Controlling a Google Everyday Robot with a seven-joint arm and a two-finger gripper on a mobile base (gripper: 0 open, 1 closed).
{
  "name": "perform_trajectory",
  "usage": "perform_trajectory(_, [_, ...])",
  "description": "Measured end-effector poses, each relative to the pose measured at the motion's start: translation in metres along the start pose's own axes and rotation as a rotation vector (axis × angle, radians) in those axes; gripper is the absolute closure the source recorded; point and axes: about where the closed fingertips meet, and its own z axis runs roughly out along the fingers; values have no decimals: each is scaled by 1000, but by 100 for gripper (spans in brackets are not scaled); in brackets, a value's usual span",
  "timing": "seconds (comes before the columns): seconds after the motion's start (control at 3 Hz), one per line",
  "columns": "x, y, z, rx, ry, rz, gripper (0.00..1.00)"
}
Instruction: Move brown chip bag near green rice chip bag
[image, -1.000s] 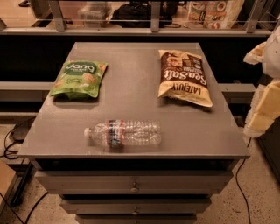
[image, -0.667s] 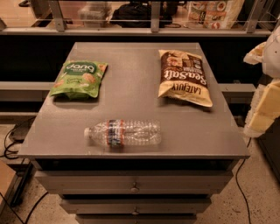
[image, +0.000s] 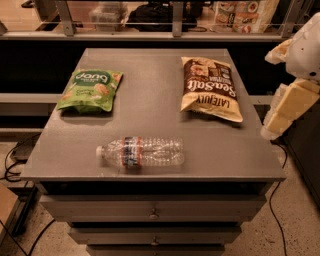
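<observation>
Nearest, one clear water bottle lies on its side at the front of the grey table, its label unreadable. Off the table's right edge hangs the cream gripper; it is spread open. Farther back lie two bags, well apart: one brown bag at right, reading "Sea Salt" and "LATE JULY", and one green bag at left, reading "dang".
</observation>
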Motion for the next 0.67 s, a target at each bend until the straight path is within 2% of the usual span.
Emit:
perform_trajectory(0.33, [-16,-25,18,5,-62,-11,0])
perform_trajectory(0.67, [-17,-27,21,3,-70,-5,0])
